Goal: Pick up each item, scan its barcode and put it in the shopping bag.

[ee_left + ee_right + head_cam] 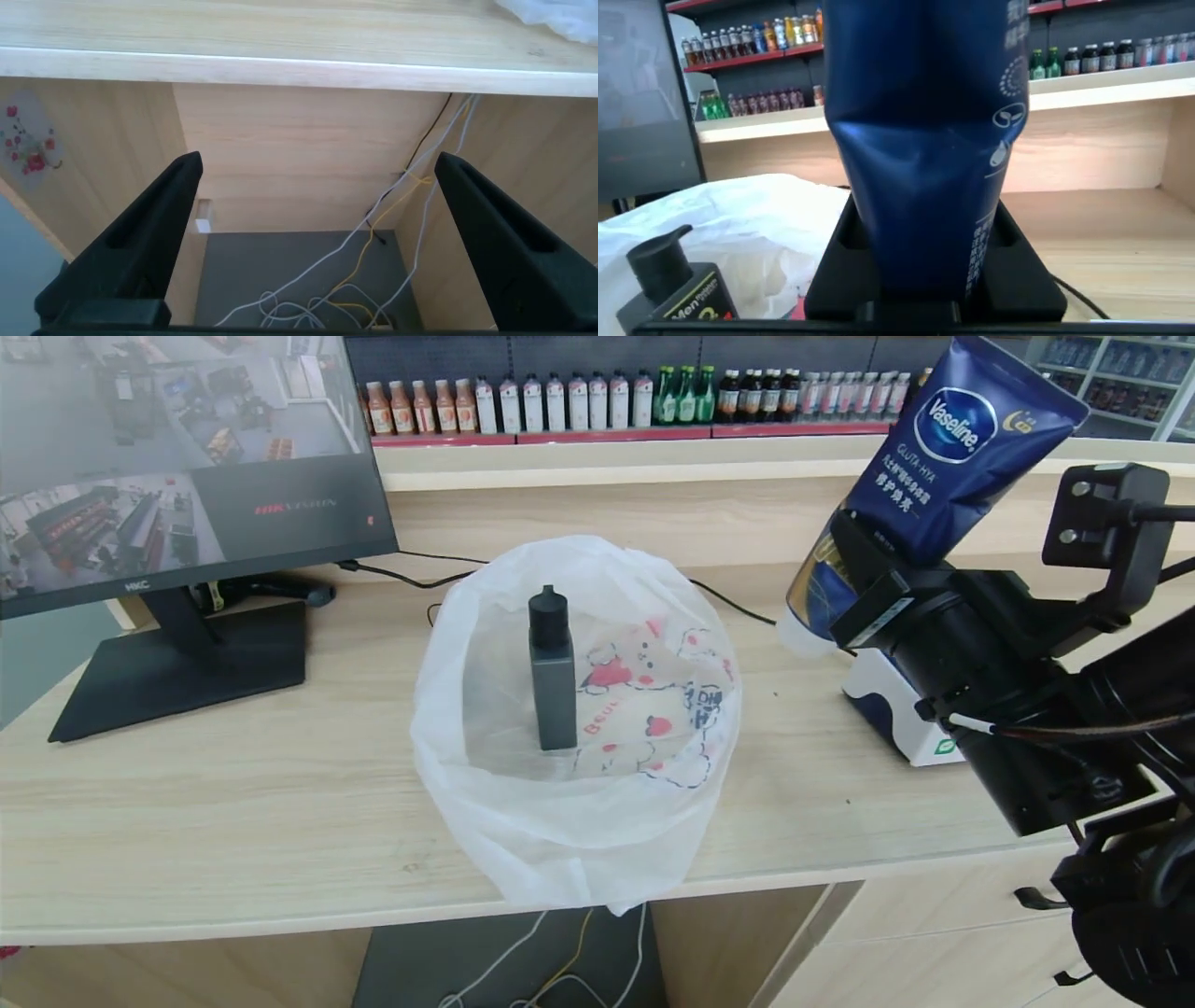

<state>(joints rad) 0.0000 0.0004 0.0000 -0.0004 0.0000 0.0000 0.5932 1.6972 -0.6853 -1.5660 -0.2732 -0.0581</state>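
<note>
Blue tube (pixel 943 457) aslant in right fingers (pixel 1027 280), crimped end up

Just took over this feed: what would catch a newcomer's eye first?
The blue tube, clamped in the right gripper, held high at the right. Next, the white bag on the counter with a dark bottle standing inside. The left gripper hangs open below the counter edge.

The right arm (pixel 1027 728) is matte black, a thick round wrist ending in a blocky black right gripper (pixel 857 581) with a narrow white label strip (pixel 882 616). A black angular bracket (pixel 1106 513) carries two silver screws (pixel 1082 489). A white-sleeved black cable (pixel 990 726) runs along the wrist. The left gripper (pixel 318 168) has two broad, black, wedge-shaped fingers (pixel 140 247).
</note>
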